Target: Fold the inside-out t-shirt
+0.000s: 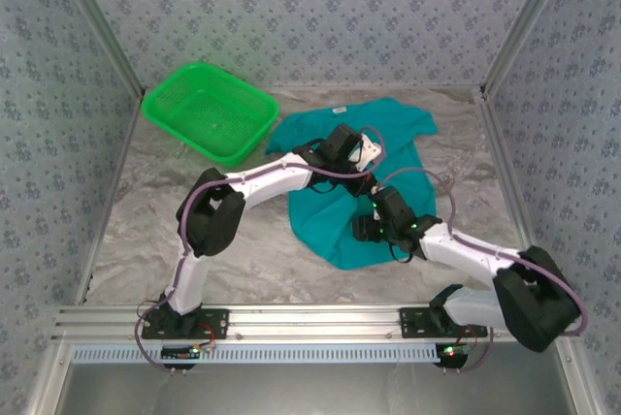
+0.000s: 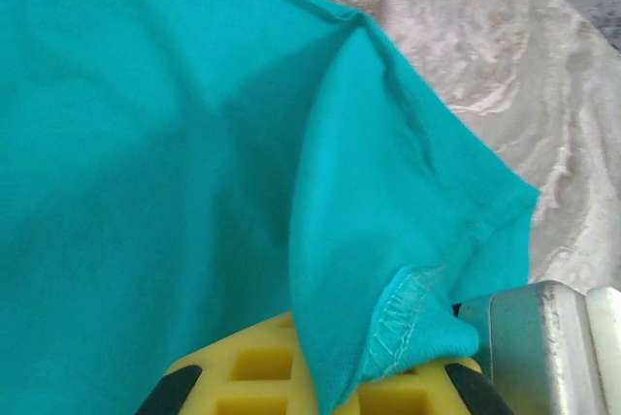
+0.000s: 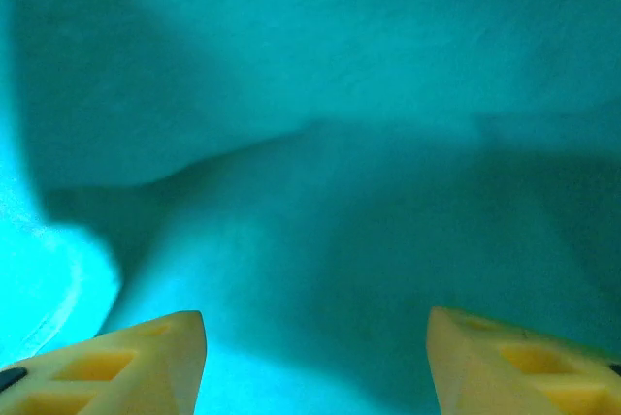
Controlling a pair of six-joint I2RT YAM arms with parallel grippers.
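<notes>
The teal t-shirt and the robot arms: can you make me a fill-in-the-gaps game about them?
In the top view, the bright green plastic mesh basket sits to the ____ of the teal cloth t-shirt.
The left gripper is ____ on the t-shirt's sleeve.
The right gripper hangs ____ above the cloth.
Missing words: left, shut, open.

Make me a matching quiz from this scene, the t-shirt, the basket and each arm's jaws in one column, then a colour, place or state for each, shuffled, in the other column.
Column one:
1. t-shirt
2. basket
3. left jaws
4. right jaws

Column two:
A. bright green, at the far left of the table
B. standing apart, teal cloth ahead of them
C. teal, lying mid-table under both arms
D. closed on a stitched hem

Pairs: 1-C, 2-A, 3-D, 4-B
</notes>
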